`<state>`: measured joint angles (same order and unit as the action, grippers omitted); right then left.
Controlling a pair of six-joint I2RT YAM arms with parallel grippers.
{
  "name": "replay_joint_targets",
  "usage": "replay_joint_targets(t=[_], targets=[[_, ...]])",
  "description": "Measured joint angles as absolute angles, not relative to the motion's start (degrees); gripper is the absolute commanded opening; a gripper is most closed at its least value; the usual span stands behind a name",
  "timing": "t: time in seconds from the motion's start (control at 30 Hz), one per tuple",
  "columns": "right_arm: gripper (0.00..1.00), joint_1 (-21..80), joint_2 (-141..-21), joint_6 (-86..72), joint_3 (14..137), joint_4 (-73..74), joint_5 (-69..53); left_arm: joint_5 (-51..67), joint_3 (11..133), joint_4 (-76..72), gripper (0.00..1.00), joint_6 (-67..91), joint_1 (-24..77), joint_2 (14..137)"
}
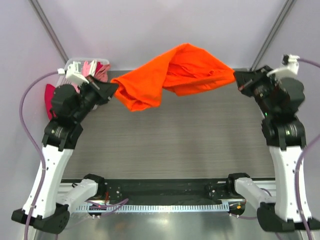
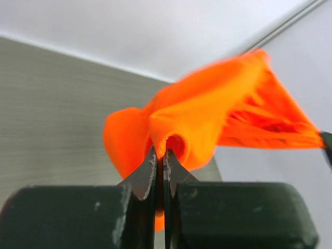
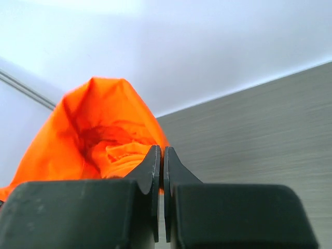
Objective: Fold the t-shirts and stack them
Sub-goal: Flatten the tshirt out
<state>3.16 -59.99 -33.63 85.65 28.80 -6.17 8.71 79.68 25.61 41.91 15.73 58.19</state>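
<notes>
Across the upper middle of the overhead view, a bright orange t-shirt point(image 1: 175, 75) hangs in the air above the far edge of the grey wood-grain bench point(image 1: 175, 150), stretched between two robot arms. The left arm point(image 1: 65, 107) reaches the shirt's lower, bunched end at the left of the frame. The right arm point(image 1: 280, 100) meets its higher end at the right.

The left wrist view shows the left jaws pressed together on a rolled fold of orange cloth, which curls over their tips. The right wrist view shows the right jaws closed too, with orange cloth pinched at their tips and the rest billowing toward the left of that frame. Between the two grips the shirt sags in loose, twisted folds, and no part appears to touch the bench.

At the upper left of the overhead view, a white mesh basket point(image 1: 74, 62) holds pink cloth point(image 1: 95, 69), and magenta-red cloth point(image 1: 50, 102) hangs at its side.

The shirt looks light, soft and floppy, so it should drape wherever it is unsupported. Hems, shoulders or sleeve seams seem the best places to hold it. Gripping bunched middle cloth would likely leave it twisted when laid down.
</notes>
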Motion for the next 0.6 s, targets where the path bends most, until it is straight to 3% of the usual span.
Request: replay_joint_targets(t=[0.17,0.33,0.6], targets=[[0.01,3.2,-46.92,-31.7,73.45,32.36,1.52,4.99,63.61,26.48,0.0,41.63,15.68,50.65],[0.01,3.01,-48.84,-30.92,60.42,37.43,8.51,0.19,51.37,31.75,0.0,41.89,15.0,53.74],[0.01,0.51,-53.78,-29.78,56.51,41.15,12.75,-3.4,59.81,36.95,0.0,41.28,13.3,53.63]])
